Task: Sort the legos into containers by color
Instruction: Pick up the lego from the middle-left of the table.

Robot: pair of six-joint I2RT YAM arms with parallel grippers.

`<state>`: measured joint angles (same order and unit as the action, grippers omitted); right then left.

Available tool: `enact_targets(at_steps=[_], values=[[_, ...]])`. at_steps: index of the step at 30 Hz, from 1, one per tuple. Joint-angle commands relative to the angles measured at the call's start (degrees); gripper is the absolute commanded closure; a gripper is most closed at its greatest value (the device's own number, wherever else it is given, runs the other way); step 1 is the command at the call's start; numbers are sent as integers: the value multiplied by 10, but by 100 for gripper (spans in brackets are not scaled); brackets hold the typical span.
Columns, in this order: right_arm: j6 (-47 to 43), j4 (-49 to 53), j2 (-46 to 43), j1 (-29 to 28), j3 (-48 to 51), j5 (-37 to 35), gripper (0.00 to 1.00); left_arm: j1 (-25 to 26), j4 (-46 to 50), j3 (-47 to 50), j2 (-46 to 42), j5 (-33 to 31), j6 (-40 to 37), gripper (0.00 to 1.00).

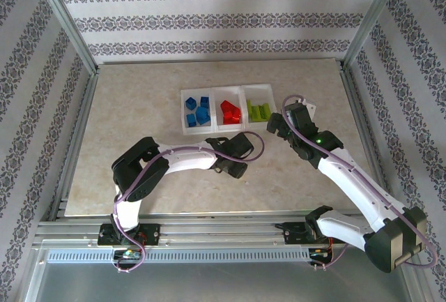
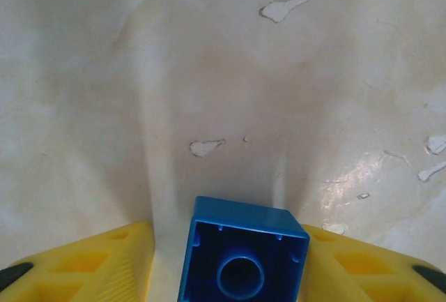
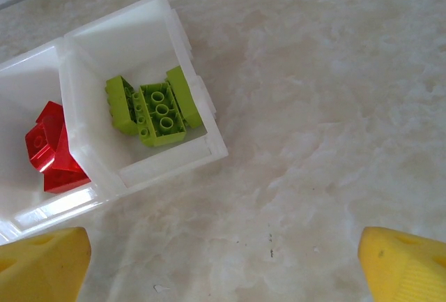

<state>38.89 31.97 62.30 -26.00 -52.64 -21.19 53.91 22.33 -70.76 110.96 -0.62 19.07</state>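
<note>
A blue lego (image 2: pixel 240 260) lies upside down on the table, its hollow underside facing up, between the yellow fingers of my left gripper (image 2: pixel 224 236). The right finger (image 2: pixel 334 260) touches it, and a strip of table shows between the brick and the left finger (image 2: pixel 104 263). From above, the left gripper (image 1: pixel 235 157) is low over the table, just in front of the containers (image 1: pixel 226 88). Blue legos (image 1: pixel 198 113) fill the left bin, red legos (image 1: pixel 229 111) the middle one and green legos (image 1: pixel 259 111) the right one. My right gripper (image 1: pixel 280 125) hangs open beside the green bin (image 3: pixel 209 150), its jaws (image 3: pixel 223 243) holding nothing.
Metal frame posts (image 1: pixel 64 19) and patterned walls close in the table on three sides. Both arms reach toward the middle from the near rail (image 1: pixel 223 236). Bare marbled tabletop (image 1: pixel 132 100) spreads left of the bins.
</note>
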Motion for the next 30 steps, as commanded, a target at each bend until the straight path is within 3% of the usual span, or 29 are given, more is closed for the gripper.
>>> enact_targets(at_steps=[1,9,17,23,30], values=[[7,9,5,2,-2,-4,2,8,19,-11,10,-11,12,52],[6,8,6,2,-4,-3,2,8,19,1,0,-33,24,71],[7,9,4,3,0,-4,2,-7,37,9,-45,-95,32,77],[8,8,3,3,2,-3,2,-61,49,22,-89,-124,25,78],[11,8,-7,2,11,-3,2,-159,49,1,-121,-132,3,78]])
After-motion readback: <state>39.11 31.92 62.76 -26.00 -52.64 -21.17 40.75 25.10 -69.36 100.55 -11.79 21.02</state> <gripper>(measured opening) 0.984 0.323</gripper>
